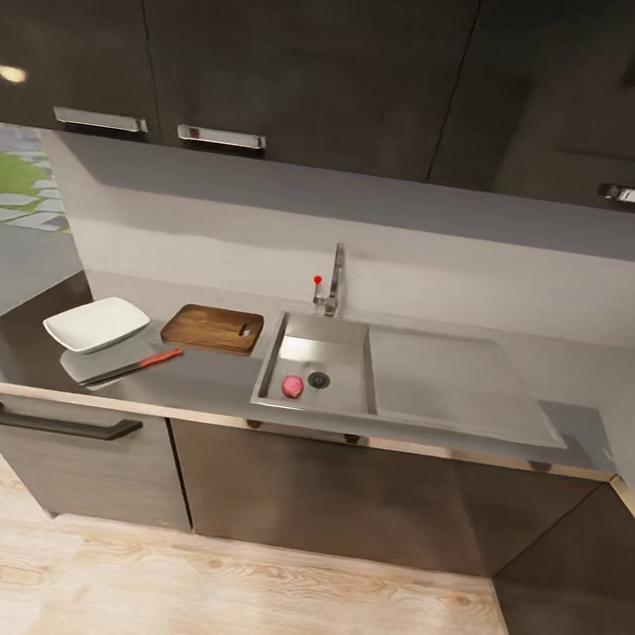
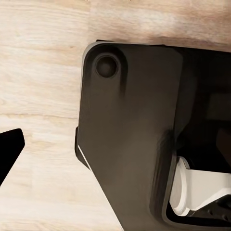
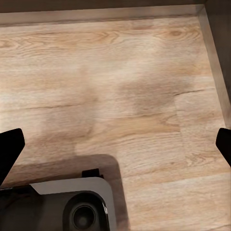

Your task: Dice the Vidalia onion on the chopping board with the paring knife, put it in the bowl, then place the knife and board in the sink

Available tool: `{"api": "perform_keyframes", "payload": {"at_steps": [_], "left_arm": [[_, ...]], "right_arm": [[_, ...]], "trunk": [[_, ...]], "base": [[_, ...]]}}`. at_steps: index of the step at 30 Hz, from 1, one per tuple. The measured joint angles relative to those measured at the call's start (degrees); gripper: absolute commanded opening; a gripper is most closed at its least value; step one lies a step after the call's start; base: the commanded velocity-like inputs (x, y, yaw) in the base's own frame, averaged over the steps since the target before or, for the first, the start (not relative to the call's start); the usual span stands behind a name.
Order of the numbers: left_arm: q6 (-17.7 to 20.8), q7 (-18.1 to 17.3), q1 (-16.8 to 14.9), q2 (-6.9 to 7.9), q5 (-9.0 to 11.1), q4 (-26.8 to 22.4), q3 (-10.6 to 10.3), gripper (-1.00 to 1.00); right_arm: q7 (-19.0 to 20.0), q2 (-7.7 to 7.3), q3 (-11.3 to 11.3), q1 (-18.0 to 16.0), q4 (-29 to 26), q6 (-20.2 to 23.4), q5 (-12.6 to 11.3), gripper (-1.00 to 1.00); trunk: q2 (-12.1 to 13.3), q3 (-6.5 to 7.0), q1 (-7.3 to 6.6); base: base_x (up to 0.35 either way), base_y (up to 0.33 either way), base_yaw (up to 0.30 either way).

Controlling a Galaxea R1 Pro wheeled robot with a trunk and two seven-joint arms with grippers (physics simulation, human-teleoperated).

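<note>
From the head view, the counter (image 1: pixel 425 413) is carrying the sink (image 1: pixel 412 376), its basin holding the onion (image 1: pixel 292 386) near the front edge; chopping board (image 1: pixel 213 327), bowl (image 1: pixel 96 323) and paring knife (image 1: pixel 139 366) are lying toward the left end. The wrist views are facing the floor (image 3: pixel 134 96): right gripper (image 3: pixel 115 144) is standing wide open and empty; the left gripper (image 2: pixel 9 149) I cannot tell.

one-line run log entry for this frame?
phase: approach | onion in sink | knife on countertop | board beside bowl | right gripper open
</note>
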Motion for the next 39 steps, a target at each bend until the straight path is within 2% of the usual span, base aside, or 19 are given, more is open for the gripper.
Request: {"api": "perform_keyframes", "payload": {"at_steps": [5, 13, 18, 22, 24, 28, 30, 32, 34, 39], "left_arm": [[0.0, 0.0, 0.0, 0.00, 0.0, 0.1, -0.1, 1.00], [-0.1, -0.1, 0.0, 0.00, 0.0, 0.0, -0.1, 1.00], [0.0, -0.1, 0.0, -0.02, 0.0, 0.0, 0.0, 1.00], [0.5, 0.2, -0.1, 0.26, -0.1, -4.1, 0.0, 1.00], [2.4, 0.3, -0.1, 0.83, -0.3, -9.9, 0.0, 1.00], [7.8, 0.3, -0.3, 1.02, -0.4, -16.3, -0.1, 1.00], [13.3, 0.3, -0.8, 1.08, -0.6, -21.7, -0.2, 1.00], [17.2, 0.3, -1.1, 1.11, -1.0, -25.9, -0.2, 1.00], [21.8, 0.4, -2.0, 1.03, -2.2, -32.2, -0.3, 1.00], [27.6, 0.4, -4.4, 0.64, -3.7, -39.5, -0.5, 1.00]], "right_arm": [[0.0, 0.00, 0.0, 0.0, 0.0, 0.0, 0.0, 1.00], [0.0, 0.00, 0.0, 0.0, 0.0, 0.0, 0.0, 1.00], [0.0, 0.00, 0.0, 0.0, 0.0, 0.0, 0.0, 1.00], [0.0, 0.00, 0.0, 0.0, 0.0, 0.0, 0.0, 1.00], [0.0, 0.00, 0.0, 0.0, 0.0, 0.0, 0.0, 1.00], [0.0, 0.00, 0.0, 0.0, 0.0, 0.0, 0.0, 1.00], [0.0, 0.00, 0.0, 0.0, 0.0, 0.0, 0.0, 1.00], [0.0, 0.00, 0.0, 0.0, 0.0, 0.0, 0.0, 1.00], [0.0, 0.00, 0.0, 0.0, 0.0, 0.0, 0.0, 1.00], [0.0, 0.00, -0.1, 0.0, 0.0, -0.1, 0.0, 1.00]], "trunk": [[0.0, 0.00, 0.00], [0.0, 0.00, 0.03], [0.0, 0.00, 0.01], [0.0, 0.00, 0.00], [0.0, 0.01, 0.00], [0.0, 0.00, 0.00], [0.0, 0.01, 0.00], [0.0, 0.01, 0.00], [0.0, 0.01, 0.00], [0.0, 0.01, 0.00]], "base": [[-0.030, -0.001, 0.000], [-0.272, 0.000, 0.000], [-0.094, 0.000, -0.084], [-0.008, 0.000, -0.068], [-0.002, 0.000, -0.013], [-0.001, 0.000, -0.005], [0.000, 0.000, -0.002], [0.000, 0.000, 0.000], [0.000, 0.000, 0.000], [0.000, 0.000, 0.000]]}}
